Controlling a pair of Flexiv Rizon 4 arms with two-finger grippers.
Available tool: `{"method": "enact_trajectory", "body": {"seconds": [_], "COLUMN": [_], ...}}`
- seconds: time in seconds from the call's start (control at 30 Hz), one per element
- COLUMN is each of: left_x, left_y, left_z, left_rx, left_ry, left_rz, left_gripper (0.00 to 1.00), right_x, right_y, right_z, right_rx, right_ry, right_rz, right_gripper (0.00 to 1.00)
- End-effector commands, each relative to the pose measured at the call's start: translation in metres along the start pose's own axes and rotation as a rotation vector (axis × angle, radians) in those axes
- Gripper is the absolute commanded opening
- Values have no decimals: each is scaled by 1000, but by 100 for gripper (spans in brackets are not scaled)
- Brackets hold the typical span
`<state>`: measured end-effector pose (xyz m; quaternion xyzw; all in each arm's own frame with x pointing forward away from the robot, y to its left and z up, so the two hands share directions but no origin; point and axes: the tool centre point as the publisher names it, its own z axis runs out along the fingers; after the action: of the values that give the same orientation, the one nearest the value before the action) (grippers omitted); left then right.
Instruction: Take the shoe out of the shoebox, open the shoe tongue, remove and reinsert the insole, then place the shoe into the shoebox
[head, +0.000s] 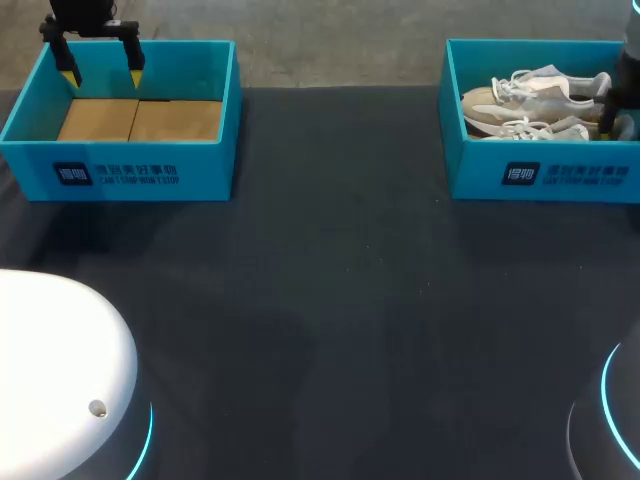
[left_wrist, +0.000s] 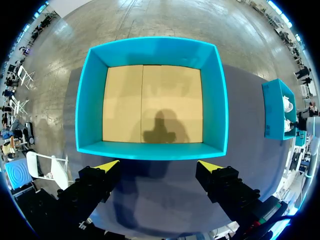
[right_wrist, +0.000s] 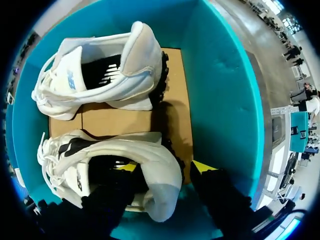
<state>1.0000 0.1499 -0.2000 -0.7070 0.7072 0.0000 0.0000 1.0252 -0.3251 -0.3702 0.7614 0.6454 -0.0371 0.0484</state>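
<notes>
Two pale white-and-beige shoes lie in the blue shoebox (head: 545, 175) at the table's far right, one shoe (head: 525, 90) behind the other (head: 530, 128). In the right wrist view my right gripper (right_wrist: 165, 167) is down inside this box (right_wrist: 220, 90). One finger is in the opening of the nearer shoe (right_wrist: 115, 150), the other outside its heel with a small gap, so it stands open around the heel. The second shoe (right_wrist: 100, 75) lies ahead of it. My left gripper (head: 102, 72) (left_wrist: 159, 165) hangs open over the near rim of an empty blue box (left_wrist: 150, 150).
The empty blue box (head: 130, 165) with a cardboard floor stands at the far left. Dark tabletop (head: 330, 300) stretches between and in front of the two boxes. The arm bases show at both front corners.
</notes>
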Motion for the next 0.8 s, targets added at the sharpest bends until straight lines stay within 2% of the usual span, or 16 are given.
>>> {"method": "enact_trajectory", "body": {"seconds": [0.03, 0.1, 0.13, 0.2, 0.53, 0.8], "left_x": [0, 0, 0, 0, 0, 0], "left_y": [0, 0, 0, 0, 0, 0], "left_z": [0, 0, 0, 0, 0, 0], "left_rx": [0, 0, 0, 0, 0, 0], "left_ry": [0, 0, 0, 0, 0, 0], "left_rz": [0, 0, 0, 0, 0, 0], "left_gripper": [100, 100, 100, 100, 100, 100], "right_x": [1, 1, 1, 2, -6, -16], "right_y": [2, 1, 1, 0, -4, -8], "right_z": [5, 8, 8, 11, 5, -38], "right_rx": [3, 8, 8, 14, 16, -24], "right_ry": [-2, -5, -5, -24, -34, -49], "right_rz": [3, 6, 6, 10, 39, 54], "right_gripper": [51, 40, 40, 0, 0, 0]}}
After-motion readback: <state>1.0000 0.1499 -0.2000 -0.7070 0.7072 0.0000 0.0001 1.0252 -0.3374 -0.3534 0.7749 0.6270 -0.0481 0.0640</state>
